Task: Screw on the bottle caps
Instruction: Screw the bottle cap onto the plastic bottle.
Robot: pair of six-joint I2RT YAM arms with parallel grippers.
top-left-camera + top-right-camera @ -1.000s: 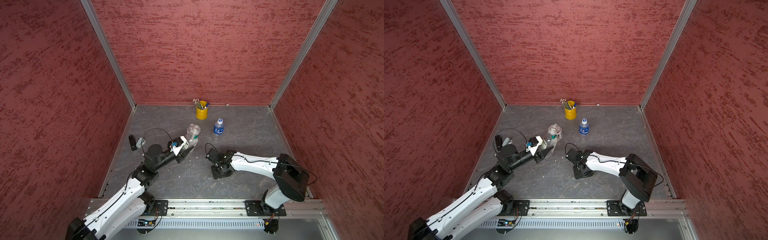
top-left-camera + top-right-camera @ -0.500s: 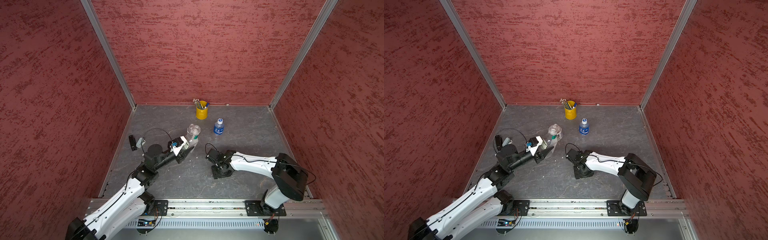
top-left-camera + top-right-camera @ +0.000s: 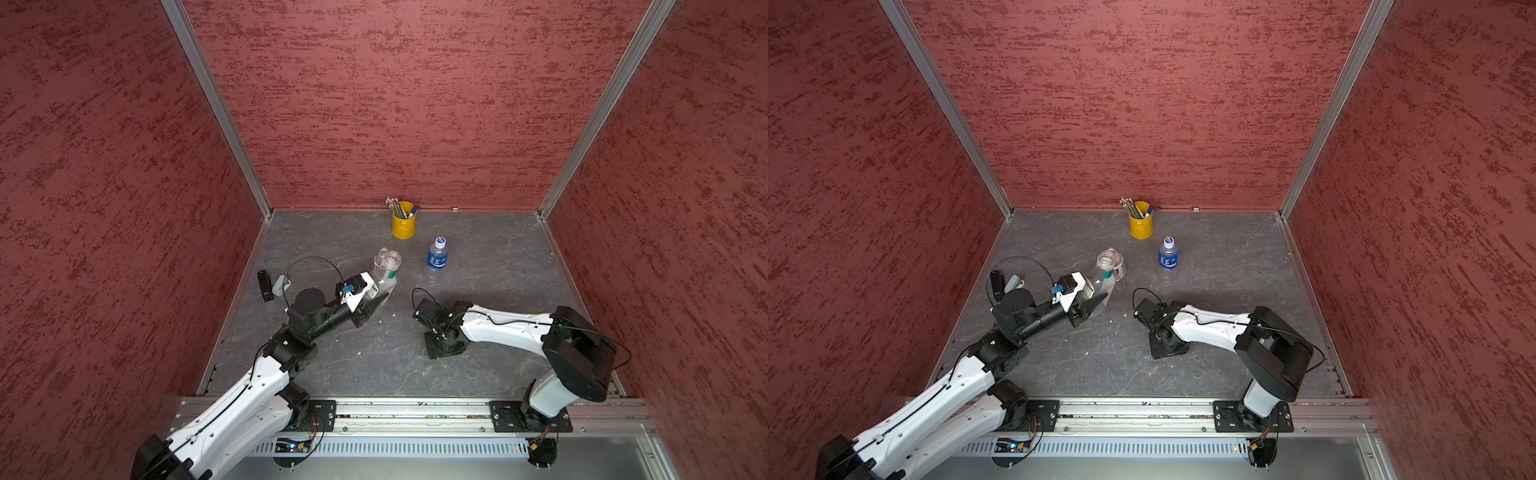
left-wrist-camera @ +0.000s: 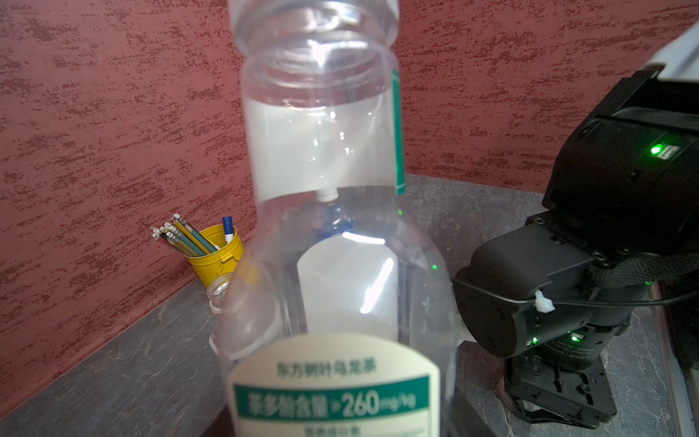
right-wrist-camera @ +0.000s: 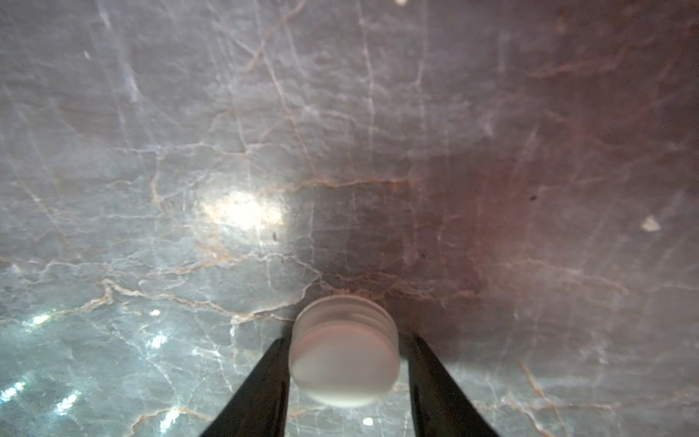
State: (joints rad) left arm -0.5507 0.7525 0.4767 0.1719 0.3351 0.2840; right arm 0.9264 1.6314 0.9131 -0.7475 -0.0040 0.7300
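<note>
Right pincer (image 5: pixel 348 341) is pointed down at the surface (image 5: pixel 340 132), jaws part open and set on either side of the wide white cap (image 5: pixel 342 365). 1 finger is touching it and a thin gap seems left at the other, so a firm clamp can't be confirmed in this blurry view. Left pincer (image 3: pixel 379 293) is closed on the body of the clear bottle (image 3: pixel 388 266), open mouth up. It is likely braced so the cap can be threaded on. Just behind it the white-labelled bottle (image 4: pixel 219 293) is stood uncapped. The blue-labelled bottle (image 3: pixel 437 258) is already capped, near the yellow pencil cup (image 3: pixel 403 226).
</note>
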